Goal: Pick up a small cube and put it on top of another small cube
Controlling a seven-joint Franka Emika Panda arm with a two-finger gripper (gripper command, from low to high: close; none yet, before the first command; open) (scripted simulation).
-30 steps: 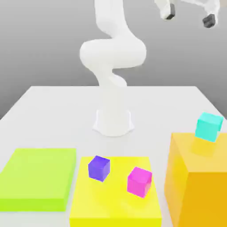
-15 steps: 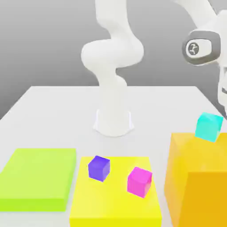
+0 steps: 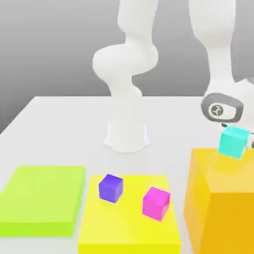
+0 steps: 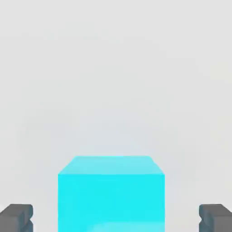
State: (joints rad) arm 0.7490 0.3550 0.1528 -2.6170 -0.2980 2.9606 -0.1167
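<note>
Two-finger gripper: open, grey fingertips standing clear of the cyan, smooth-faced cube on both sides. The cube lies in line with the finger gap—side faces apparently square to the fingers—so closure should need little rotation.

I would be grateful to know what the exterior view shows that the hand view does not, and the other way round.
Exterior view alone: the purple cube, pink cube, green slab, yellow slab, orange block and arm base.

Hand view alone: open space between the cyan cube and each fingertip.

Both: the cyan cube.
</note>
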